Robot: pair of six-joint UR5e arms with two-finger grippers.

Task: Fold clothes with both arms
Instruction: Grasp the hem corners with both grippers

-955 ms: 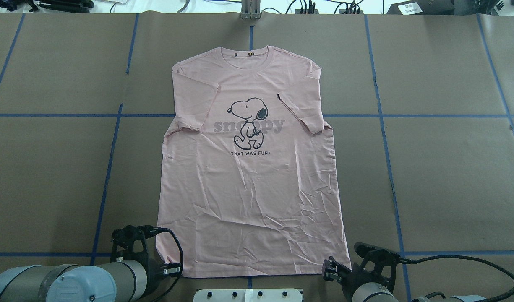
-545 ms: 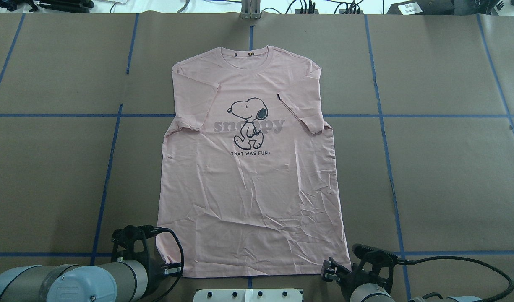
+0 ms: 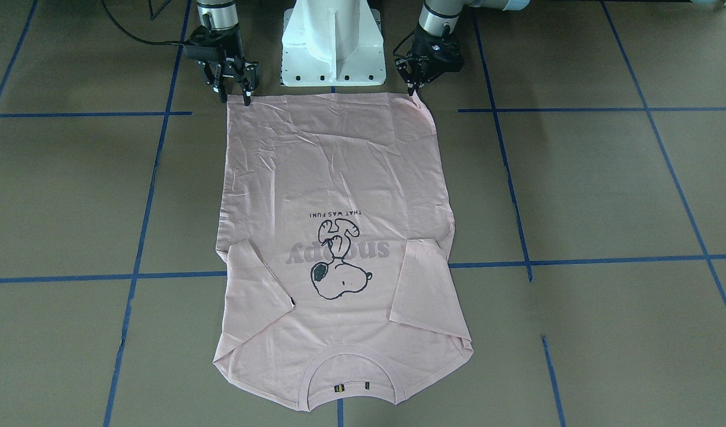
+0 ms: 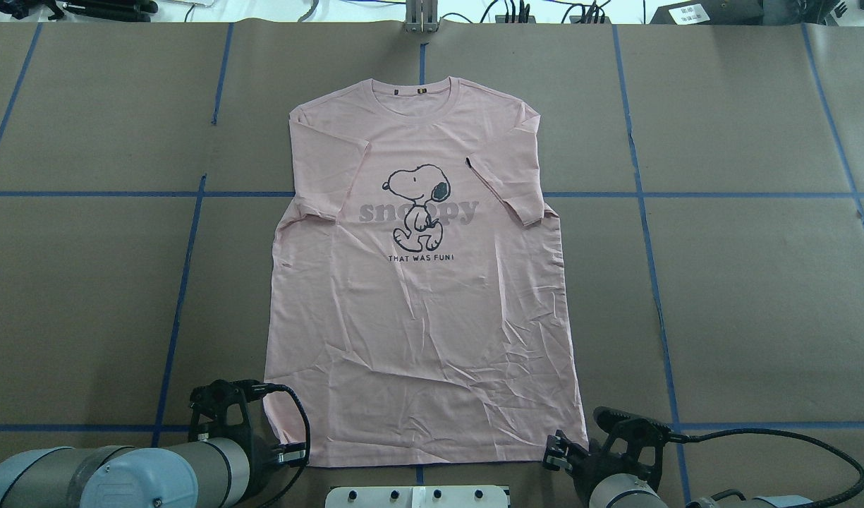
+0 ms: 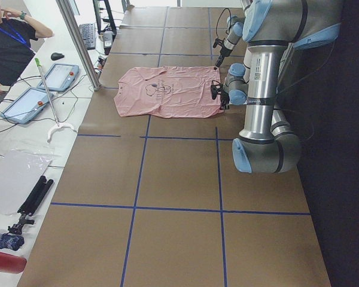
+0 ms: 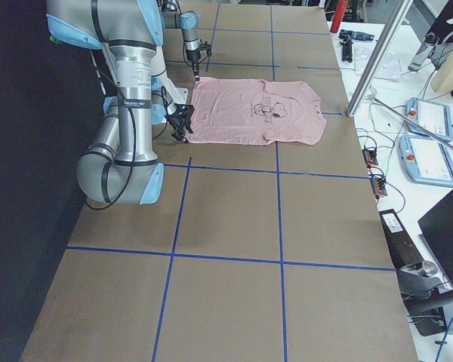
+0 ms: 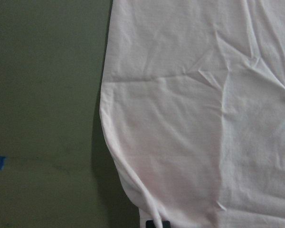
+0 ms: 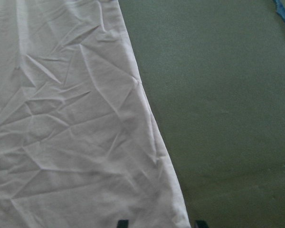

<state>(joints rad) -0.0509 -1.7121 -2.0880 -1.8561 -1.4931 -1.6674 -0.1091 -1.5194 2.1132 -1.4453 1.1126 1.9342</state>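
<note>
Brown table [image 3: 576,178], 1 pink T-shirt [image 3: 339,166], right arm [image 3: 217,18] jaws parted, left arm [image 3: 440,18] jaws unclear.

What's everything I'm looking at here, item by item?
T-shirt: one, pale pink, dog print, flat mid-table, hem toward the robot.
Table: one, brown with blue tape lines, under the shirt.
Handheld screens: two, grey-blue, on the white side bench.
Person: one, black top, beside that bench.
Pedestal: one, white, at the table's edge.
Arms: two, silver-grey with blue caps, flanking the pedestal.
Left gripper: one, black, at a hem corner; grip unclear.
Right gripper: one, black, open, straddling the other hem corner.
</note>
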